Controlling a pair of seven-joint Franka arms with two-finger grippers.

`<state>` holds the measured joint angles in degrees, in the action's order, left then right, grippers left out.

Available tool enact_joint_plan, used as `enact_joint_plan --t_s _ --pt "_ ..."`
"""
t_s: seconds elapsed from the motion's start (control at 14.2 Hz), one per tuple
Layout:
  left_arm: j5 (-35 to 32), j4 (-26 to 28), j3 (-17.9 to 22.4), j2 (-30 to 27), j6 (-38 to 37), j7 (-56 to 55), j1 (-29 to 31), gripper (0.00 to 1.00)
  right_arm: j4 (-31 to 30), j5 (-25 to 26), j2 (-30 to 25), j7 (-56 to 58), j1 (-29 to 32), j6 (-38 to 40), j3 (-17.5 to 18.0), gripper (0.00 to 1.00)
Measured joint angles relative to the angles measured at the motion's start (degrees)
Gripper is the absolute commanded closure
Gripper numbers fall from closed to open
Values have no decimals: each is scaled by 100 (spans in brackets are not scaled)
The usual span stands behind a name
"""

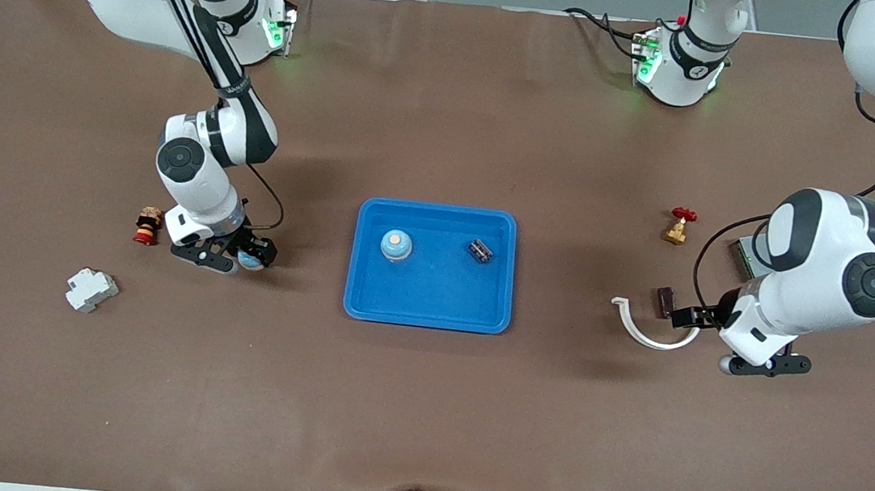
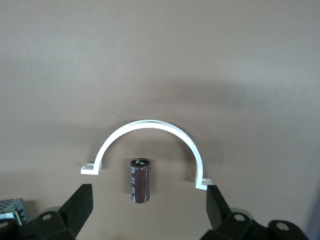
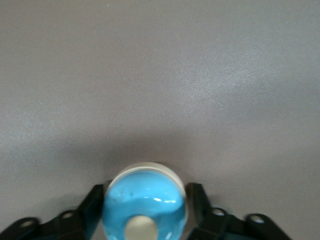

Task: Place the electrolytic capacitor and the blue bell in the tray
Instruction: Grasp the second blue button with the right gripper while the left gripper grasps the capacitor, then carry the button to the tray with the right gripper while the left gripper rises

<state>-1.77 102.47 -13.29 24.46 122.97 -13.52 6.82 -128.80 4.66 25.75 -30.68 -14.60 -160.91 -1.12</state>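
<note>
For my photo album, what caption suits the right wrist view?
The right claw closes on a blue bell on the brown table.

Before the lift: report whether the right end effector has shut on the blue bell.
Not yet: the right end effector is still closing on the round blue bell.

Front view high, facing robots; wrist views close, downward; all share table (image 1: 420,406).

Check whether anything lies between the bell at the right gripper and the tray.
Nothing visible does. The right gripper has its fingers around a blue bell, and only bare table separates it from the tray, which already holds another bell.
</note>
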Motion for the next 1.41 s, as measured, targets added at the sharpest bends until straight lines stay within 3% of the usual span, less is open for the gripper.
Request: enact_joint_plan --t_s 0.49,0.92,1.13,1.41 --pt "0 327 -10 176 150 -314 -113 0 142 -3 -5 -525 -93 142 203 100" --pt "-234 461 2 420 334 -386 -127 0 1327 -8 -27 -2203 -242 1285 934 100" --pt "-839 494 -13 608 351 -917 -131 0 1742 -13 -13 -2812 -426 1635 1016 100" --pt "-917 496 -17 747 389 -1044 -135 0 2506 -10 400 -3650 -853 2068 1019 100"
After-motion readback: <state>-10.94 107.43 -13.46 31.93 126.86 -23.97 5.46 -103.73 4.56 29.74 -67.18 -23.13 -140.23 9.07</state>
